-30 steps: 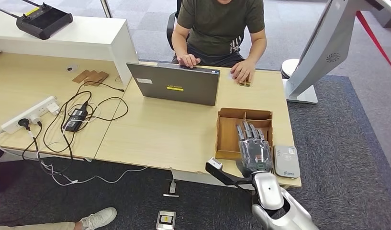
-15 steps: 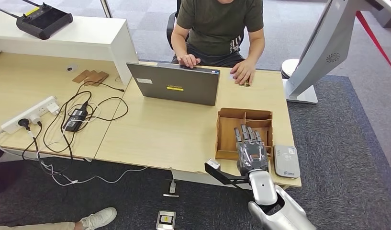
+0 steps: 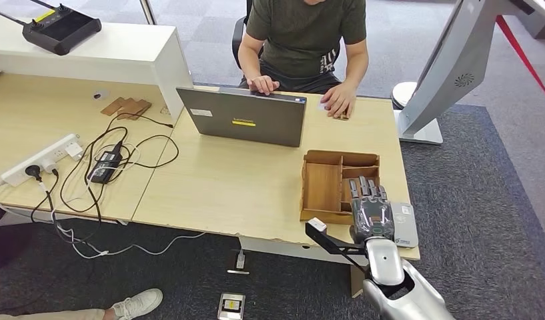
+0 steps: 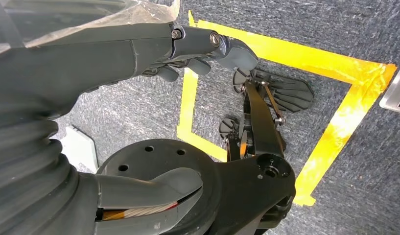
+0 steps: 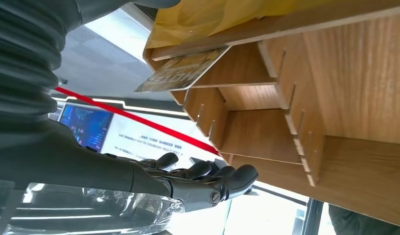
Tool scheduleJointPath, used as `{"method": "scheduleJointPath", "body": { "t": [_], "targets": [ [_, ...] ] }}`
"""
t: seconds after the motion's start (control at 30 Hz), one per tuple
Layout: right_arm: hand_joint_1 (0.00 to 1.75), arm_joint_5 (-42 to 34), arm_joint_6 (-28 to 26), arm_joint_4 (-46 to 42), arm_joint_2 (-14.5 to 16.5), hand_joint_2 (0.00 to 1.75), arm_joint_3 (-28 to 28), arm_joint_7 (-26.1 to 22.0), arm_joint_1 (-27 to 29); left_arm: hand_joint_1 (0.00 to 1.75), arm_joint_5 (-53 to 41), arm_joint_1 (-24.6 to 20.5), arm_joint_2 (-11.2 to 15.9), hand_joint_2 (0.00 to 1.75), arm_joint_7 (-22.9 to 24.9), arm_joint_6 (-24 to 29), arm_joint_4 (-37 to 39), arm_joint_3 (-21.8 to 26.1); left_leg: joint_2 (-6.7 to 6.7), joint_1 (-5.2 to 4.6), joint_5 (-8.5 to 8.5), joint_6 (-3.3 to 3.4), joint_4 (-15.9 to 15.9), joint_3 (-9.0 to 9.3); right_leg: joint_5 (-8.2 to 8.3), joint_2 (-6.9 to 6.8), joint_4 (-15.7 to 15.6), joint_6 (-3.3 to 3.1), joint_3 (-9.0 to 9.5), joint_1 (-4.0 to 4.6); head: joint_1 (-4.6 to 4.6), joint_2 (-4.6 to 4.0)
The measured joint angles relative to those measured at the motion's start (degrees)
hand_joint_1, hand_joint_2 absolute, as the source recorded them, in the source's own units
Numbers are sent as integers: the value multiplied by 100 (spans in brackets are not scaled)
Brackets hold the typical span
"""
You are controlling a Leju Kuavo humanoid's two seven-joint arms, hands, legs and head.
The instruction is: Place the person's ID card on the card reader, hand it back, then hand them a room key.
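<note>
My right hand [image 3: 370, 212] hovers flat with fingers spread and nothing in it, over the right edge of the wooden tray [image 3: 323, 188] and the left edge of the card reader [image 3: 407, 227], which sits at the desk's near right corner. A card [image 5: 180, 71] leans inside a tray compartment. The person's hand [image 3: 337, 105] rests at the far edge beside the laptop [image 3: 246, 119]. Bare desk [image 3: 223, 187] lies left of the tray. My left hand [image 4: 198, 46] hangs over the floor, fingers open, holding nothing.

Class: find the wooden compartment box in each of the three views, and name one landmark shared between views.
Head view: wooden box on the desk's near right, beside the right hand.
Left wrist view: not in it.
Right wrist view: box across the upper right.
Shared landmark: the right hand.
</note>
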Motion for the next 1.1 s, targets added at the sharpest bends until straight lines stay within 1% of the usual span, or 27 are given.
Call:
{"method": "scheduleJointPath", "body": {
  "t": [0.2,0.43,0.47,0.57,0.6,0.67,0.77,0.93,1.1],
  "targets": [
    [0,-197,-191,-12,-104,175,-10,-6,4,0,44,7,16,175,-5,23,0,4,0,0,0,0,0,0,0,0,0,0,0,0,-1,0],
    [1,-390,-370,-11,-134,175,22,-4,-12,0,57,8,23,175,-9,45,0,10,0,0,0,0,0,-1,0,0,0,0,1,0,-1,0],
    [22,-398,-373,-11,-134,175,27,-4,-14,0,57,8,23,175,-9,45,0,11,0,0,0,0,0,-1,0,0,0,0,1,0,-1,0],
    [147,-447,-362,-9,-134,175,50,-2,-25,0,54,8,25,175,-9,44,0,15,0,0,0,0,0,-1,0,0,0,0,1,0,-1,0],
    [170,-475,-348,-8,-135,175,59,-1,-32,0,52,8,25,175,-9,43,0,17,0,0,0,0,0,-1,0,0,0,0,1,0,-1,0],
    [175,-541,-290,-5,-135,175,77,2,-45,0,50,8,28,175,-9,32,0,20,0,0,0,0,0,-1,0,0,0,0,1,0,-1,0],
    [175,-667,-116,-1,-134,175,107,8,-62,0,50,7,36,175,-8,14,0,21,0,0,0,0,0,-1,0,0,0,0,1,0,1,0],
    [175,-836,503,42,-133,175,173,81,-186,0,40,2,41,175,14,8,0,22,1,0,0,0,0,2,0,0,0,0,2,0,0,0],
    [175,-1037,836,94,-124,175,213,219,-322,0,27,-7,41,175,53,6,0,21,2,0,0,0,0,12,-3,-1,-2,3,12,0,0,0]
  ]
}}
